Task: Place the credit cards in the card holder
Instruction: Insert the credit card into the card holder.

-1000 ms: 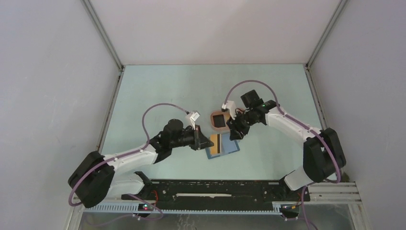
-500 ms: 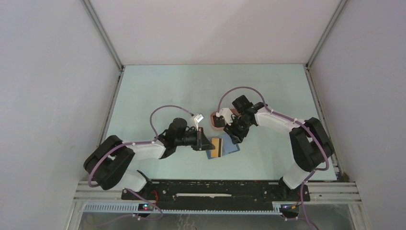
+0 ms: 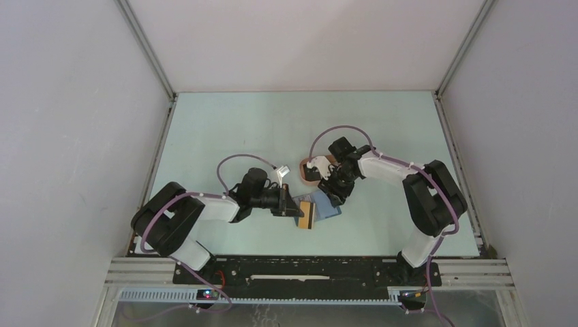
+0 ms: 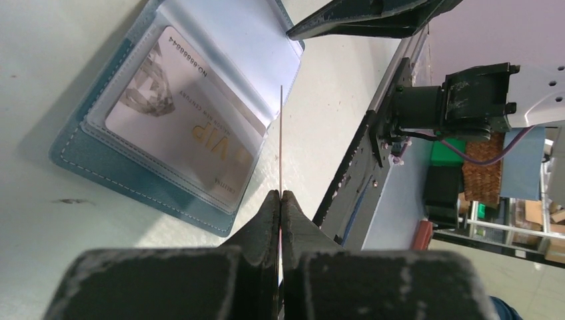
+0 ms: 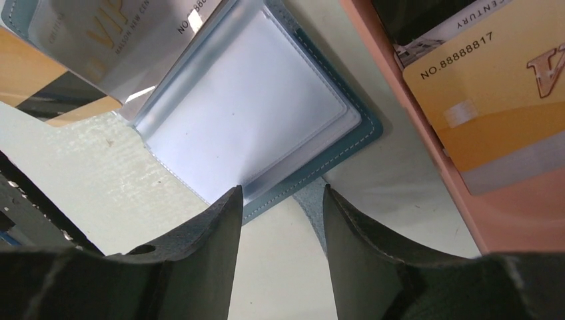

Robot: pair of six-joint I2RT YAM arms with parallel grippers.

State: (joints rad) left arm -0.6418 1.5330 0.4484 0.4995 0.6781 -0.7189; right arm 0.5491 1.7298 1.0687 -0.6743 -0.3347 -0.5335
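The blue card holder (image 3: 330, 210) lies open on the table. One clear sleeve holds a pale VIP card (image 4: 180, 127). My left gripper (image 3: 294, 206) is shut on an orange credit card with a dark stripe (image 3: 307, 215). In the left wrist view that card (image 4: 281, 133) is edge-on, beside the holder's open sleeve (image 4: 233, 60). My right gripper (image 3: 335, 193) is open and empty, its jaws (image 5: 281, 197) at the holder's right edge. The snap tab (image 5: 312, 205) lies between the fingers. A gold card (image 5: 493, 100) lies in the tray.
The salmon-pink tray (image 3: 308, 174) sits just behind the card holder, close to the right gripper; its rim also shows in the right wrist view (image 5: 426, 167). The black base rail (image 3: 307, 269) runs along the near edge. Grey walls enclose the table.
My left gripper has brought the orange card a little nearer and lower at the holder's left edge. My right gripper has moved down from the tray to the holder's right edge.
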